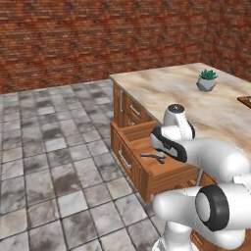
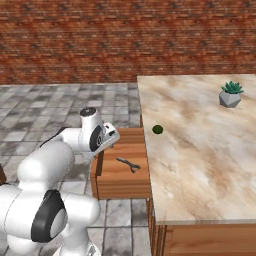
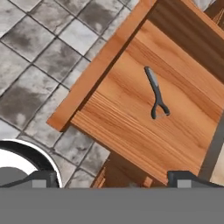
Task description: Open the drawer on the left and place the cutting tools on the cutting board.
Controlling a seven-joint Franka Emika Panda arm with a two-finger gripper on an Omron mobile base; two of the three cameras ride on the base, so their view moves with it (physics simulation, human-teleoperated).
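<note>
Inside open drawer (image 3: 131,127), cutting tool (image 3: 156,94) lies below spread tool (image 3: 111,177).

Kitchen: marble counter (image 2: 200,150); wooden drawer (image 2: 122,172); brick wall (image 1: 98,34); tiled floor (image 1: 49,162)

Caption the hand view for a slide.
Open end effector above slim dark-grey metal cutting tool in open reddish-brown wooden drawer.

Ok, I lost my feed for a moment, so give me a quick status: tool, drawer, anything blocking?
Tool open, empty, above the drawer. Drawer pulled out; one forked cutting tool lying flat inside. Nothing in the way of it.
</note>
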